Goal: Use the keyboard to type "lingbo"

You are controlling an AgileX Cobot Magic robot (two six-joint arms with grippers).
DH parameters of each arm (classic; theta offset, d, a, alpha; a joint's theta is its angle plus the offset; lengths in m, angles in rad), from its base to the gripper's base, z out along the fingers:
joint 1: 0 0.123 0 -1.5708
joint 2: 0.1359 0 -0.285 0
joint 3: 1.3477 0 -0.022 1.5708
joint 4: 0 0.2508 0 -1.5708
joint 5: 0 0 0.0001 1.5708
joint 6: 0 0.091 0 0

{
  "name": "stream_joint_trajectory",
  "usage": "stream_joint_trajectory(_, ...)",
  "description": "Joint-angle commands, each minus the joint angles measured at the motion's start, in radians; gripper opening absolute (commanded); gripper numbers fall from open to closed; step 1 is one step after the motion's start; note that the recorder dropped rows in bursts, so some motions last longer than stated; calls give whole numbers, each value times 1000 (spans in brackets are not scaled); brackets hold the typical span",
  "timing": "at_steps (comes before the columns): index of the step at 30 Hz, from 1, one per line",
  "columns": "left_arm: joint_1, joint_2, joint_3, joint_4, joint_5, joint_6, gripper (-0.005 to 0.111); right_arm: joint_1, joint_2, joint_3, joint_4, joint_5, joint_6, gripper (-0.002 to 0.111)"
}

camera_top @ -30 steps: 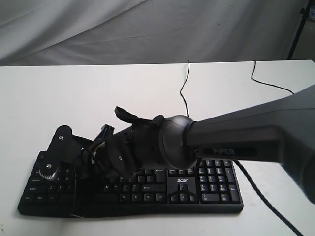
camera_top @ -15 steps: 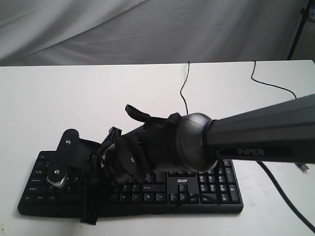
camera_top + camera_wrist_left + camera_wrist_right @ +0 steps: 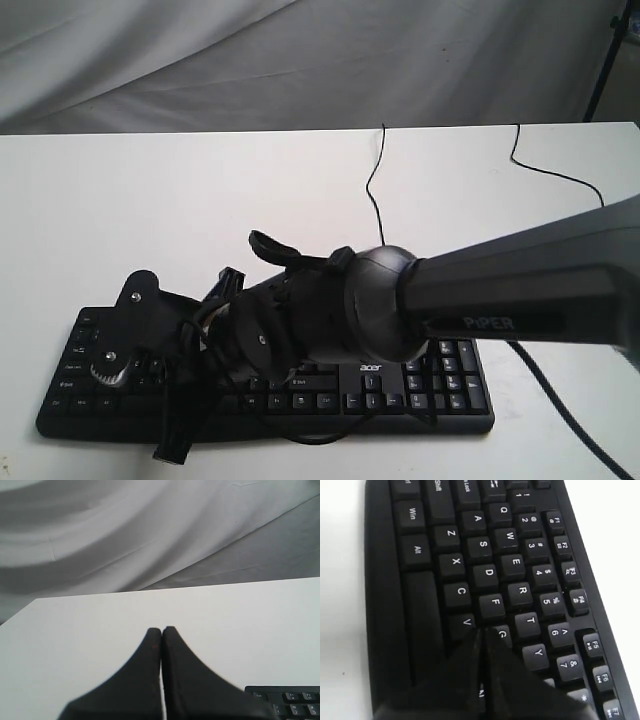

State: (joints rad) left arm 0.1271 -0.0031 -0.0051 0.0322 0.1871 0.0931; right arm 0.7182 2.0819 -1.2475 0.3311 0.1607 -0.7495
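Right end effector has its two black fingers pressed together on nothing, tips low over the V key and G key; contact cannot be told. Left end effector is likewise closed and empty above the bare white worktop. Along the worktop's near edge lies the keyboard: wide, black, with white legends and a number pad toward the right edge. Its thin black cable runs toward the far edge. A white acer logo marks it.
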Motion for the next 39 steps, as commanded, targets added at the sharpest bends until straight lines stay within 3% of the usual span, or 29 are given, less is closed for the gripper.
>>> stream_joint_trajectory(1, -4, 3, 5, -1, -4, -3, 1, 5, 0, 5, 11, -16, -12, 0)
stream_joint_trajectory(24, -4, 3, 5, -1, -4, -3, 1, 1, -36, 5, 7, 3, -12, 0)
stream_joint_trajectory(39, -4, 3, 5, -1, -4, -3, 1, -123, -154, 149, -11, -49, -14, 0)
